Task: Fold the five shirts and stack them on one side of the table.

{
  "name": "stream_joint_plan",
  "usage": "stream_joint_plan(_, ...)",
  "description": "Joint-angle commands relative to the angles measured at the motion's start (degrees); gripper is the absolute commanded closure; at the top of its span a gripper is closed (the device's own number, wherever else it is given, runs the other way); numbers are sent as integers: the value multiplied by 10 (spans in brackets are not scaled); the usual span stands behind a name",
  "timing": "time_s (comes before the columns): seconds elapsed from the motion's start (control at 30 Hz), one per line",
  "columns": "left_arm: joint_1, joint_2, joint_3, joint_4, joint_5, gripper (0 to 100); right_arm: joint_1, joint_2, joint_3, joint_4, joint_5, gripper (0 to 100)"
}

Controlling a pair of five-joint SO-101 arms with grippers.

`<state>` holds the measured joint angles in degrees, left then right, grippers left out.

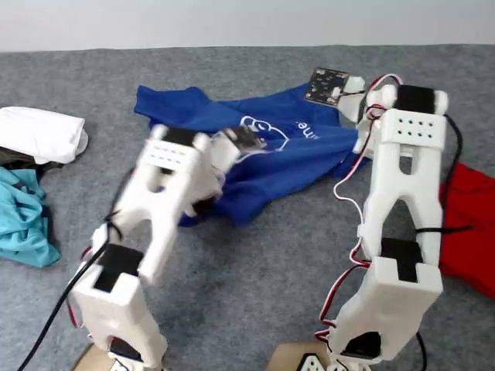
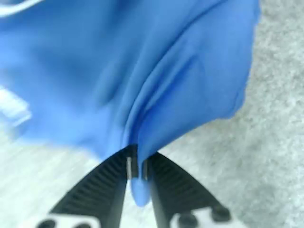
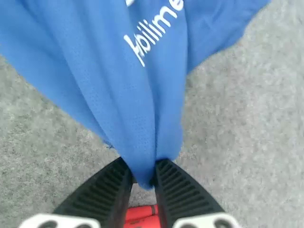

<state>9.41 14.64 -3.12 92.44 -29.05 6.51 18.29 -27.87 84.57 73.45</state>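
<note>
Left hand (image 2: 137, 164) and right hand (image 3: 142, 171), angled down, each pinch an edge of the blue shirt (image 1: 309, 158).

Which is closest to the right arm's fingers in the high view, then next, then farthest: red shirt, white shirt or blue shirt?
1. Blue shirt: pinched in the right fingers, mid-table.
2. Red shirt: beside that arm, on the right.
3. White shirt: far across, at the left edge.

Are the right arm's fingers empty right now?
No, the right fingers are shut on a bunched fold of the blue shirt in the right wrist view.
</note>
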Motion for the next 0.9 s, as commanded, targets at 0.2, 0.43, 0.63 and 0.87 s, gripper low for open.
stream_joint_plan(0.2,-56,-256,-172,75,55,998,53,-41,-30,4,-6,988)
stream_joint_plan(0.43,-57,-354,-178,58,140,998,58,-70,-33,0,-6,988)
stream_joint_plan(0.63,-55,-407,-230,38,191,998,57,-144,-33,-2,-34,988)
stream_joint_plan(0.87,-55,-425,-365,18,192,997,58,-254,-33,-56,-73,988)
